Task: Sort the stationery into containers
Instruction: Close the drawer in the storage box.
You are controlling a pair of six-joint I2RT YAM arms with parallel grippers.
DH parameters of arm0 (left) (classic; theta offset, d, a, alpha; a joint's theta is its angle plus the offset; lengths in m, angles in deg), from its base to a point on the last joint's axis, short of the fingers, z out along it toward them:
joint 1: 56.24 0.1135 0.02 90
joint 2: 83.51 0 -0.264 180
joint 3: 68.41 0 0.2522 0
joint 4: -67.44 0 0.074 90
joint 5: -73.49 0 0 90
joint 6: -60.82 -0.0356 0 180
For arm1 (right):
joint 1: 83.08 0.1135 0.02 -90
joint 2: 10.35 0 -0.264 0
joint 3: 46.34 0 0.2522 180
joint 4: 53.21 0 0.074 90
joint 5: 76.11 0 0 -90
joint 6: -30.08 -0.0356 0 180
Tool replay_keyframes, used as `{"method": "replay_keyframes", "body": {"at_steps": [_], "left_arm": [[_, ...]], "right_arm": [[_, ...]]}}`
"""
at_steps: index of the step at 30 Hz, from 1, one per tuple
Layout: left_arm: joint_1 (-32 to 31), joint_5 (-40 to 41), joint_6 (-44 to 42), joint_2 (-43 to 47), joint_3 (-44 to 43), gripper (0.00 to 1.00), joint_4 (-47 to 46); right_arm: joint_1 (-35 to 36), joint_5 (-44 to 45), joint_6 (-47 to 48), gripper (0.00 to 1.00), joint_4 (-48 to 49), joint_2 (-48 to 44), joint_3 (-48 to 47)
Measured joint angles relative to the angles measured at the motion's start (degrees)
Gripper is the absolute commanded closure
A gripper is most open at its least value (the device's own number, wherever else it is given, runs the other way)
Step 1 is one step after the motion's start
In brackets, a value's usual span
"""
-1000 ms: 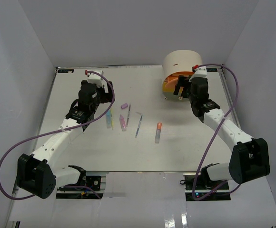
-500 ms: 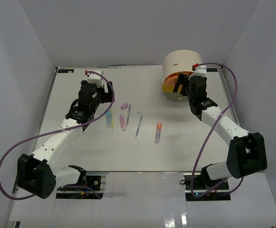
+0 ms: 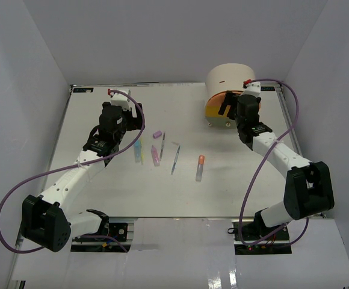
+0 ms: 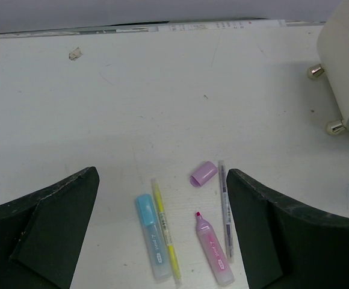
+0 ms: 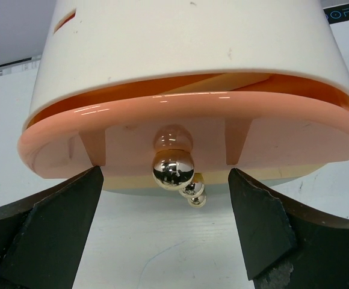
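Right arm closer to organiser than second ago; left arm unmoved. Round cream plastic organiser (image 3: pixel 228 75) far right. Glossy peach drawer (image 5: pixel 186 129) part out, shiny ball knob (image 5: pixel 173 165) dead ahead of right gripper (image 5: pixel 164 176), spread wide, empty. Left gripper (image 4: pixel 162 174) wide apart, empty, over blue marker (image 4: pixel 149 235), pink marker (image 4: pixel 213 250), thin pens mid-table, axes roughly near-far.

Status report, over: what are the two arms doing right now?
Left tool open, near markers and pens loose on table. Right tool open, straddling knob of peach drawer. Nothing blocking.
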Motion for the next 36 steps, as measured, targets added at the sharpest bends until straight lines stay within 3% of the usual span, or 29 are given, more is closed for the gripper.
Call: {"method": "replay_keyframes", "body": {"at_steps": [29,36], "left_arm": [[0.00,0.00,-0.07,0.02,0.02,0.02,0.00],[0.00,-0.02,-0.07,0.02,0.02,0.02,0.00]], "right_arm": [[-0.39,2.23,-0.90,0.09,2.32,0.74,-0.85],[-0.70,0.42,-0.94,0.10,2.91,-6.40,4.39]]}}
